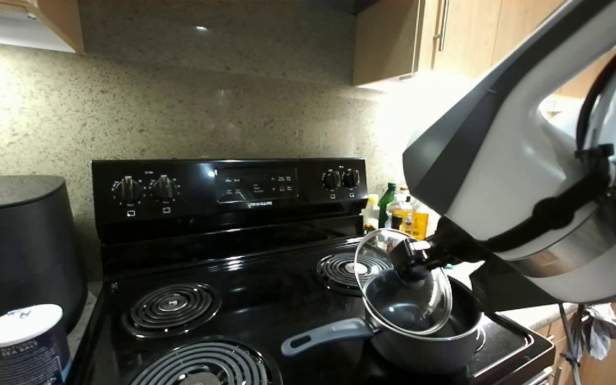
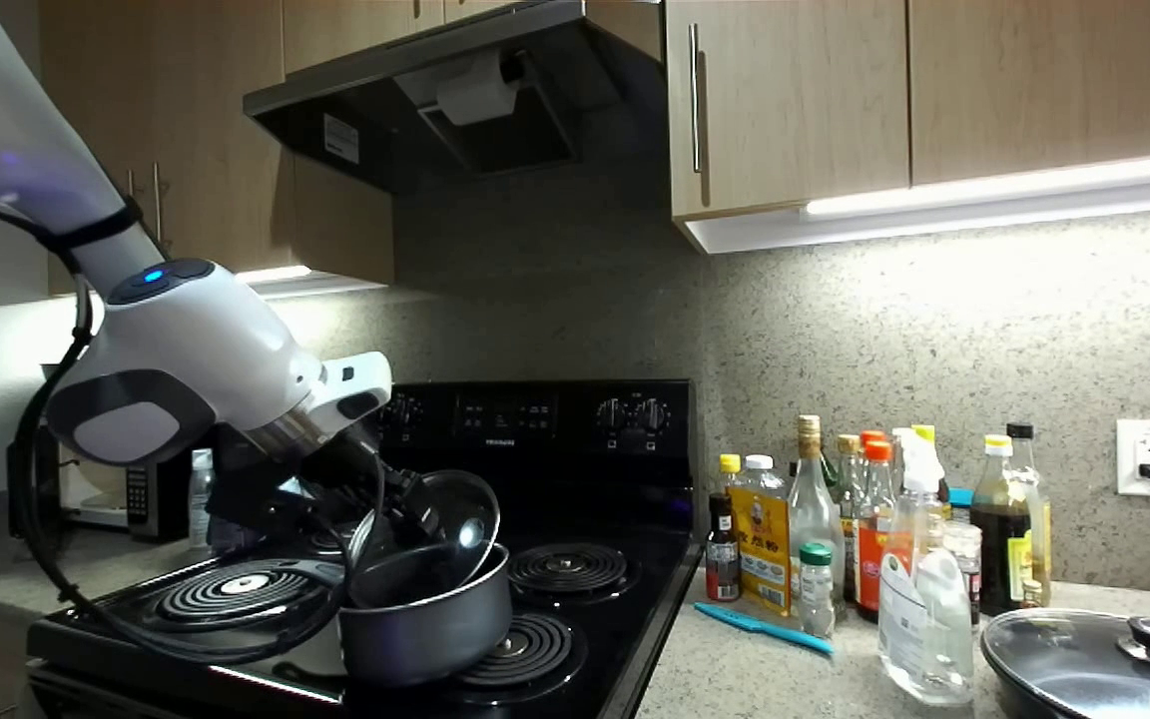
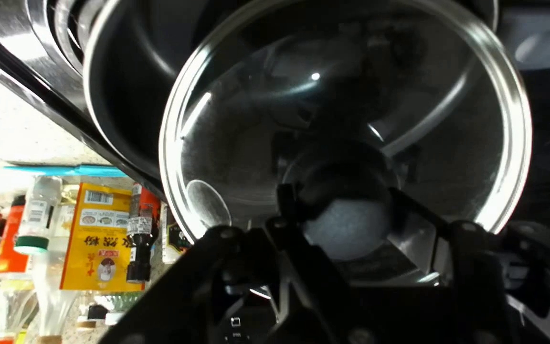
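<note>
My gripper (image 3: pixel 344 205) is clamped on the knob (image 3: pixel 350 231) of the glass lid (image 3: pixel 342 110). I have the lid tilted steeply over the mouth of the grey saucepan (image 2: pixel 425 634); from here I can't tell whether its lower edge touches the pan. The saucepan stands on the black stovetop (image 1: pixel 265 305), its handle (image 1: pixel 337 332) jutting out sideways. On the counter (image 2: pixel 735 684) beside the stove I see a yellow packet (image 2: pixel 763 544), a turquoise utensil (image 2: pixel 763 628) and many bottles (image 2: pixel 815 519).
</note>
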Controlling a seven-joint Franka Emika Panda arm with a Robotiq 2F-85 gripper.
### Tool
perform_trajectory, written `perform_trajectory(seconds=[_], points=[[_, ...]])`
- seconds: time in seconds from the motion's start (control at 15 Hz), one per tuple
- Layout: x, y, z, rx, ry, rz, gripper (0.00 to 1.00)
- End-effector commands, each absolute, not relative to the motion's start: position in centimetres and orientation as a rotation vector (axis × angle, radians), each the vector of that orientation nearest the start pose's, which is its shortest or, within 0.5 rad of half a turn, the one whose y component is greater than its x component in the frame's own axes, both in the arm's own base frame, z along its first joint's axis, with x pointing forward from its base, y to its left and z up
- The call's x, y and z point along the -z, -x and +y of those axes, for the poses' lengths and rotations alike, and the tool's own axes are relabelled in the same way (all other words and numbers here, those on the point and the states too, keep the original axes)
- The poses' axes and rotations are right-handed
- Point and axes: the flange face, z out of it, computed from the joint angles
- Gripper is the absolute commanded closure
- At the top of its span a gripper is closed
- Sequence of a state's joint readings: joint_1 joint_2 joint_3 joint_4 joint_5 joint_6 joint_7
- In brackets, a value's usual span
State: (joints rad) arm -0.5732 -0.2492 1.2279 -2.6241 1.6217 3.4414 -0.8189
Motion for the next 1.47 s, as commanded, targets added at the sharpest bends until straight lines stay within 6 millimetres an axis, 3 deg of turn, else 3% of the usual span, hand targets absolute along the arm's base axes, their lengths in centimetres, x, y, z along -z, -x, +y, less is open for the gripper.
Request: perform_trajectory(seconds=[0.0,0.33,0.73,0.8,1.0,1.07,1.4], points=[[-31.8,-36.0,11.6,1.101,2.977,0.320,0.77],[-32.9,-36.1,11.6,1.150,2.969,0.337,0.77],[-36.0,-38.3,13.0,1.242,2.864,0.356,0.77],[-34.5,-37.6,12.8,1.183,2.892,0.354,0.52],[-35.3,-38.1,13.2,1.205,2.869,0.358,0.52],[-35.3,-38.2,13.2,1.206,2.868,0.358,0.77],[-39.2,-37.3,15.8,1.399,2.789,0.270,0.77]])
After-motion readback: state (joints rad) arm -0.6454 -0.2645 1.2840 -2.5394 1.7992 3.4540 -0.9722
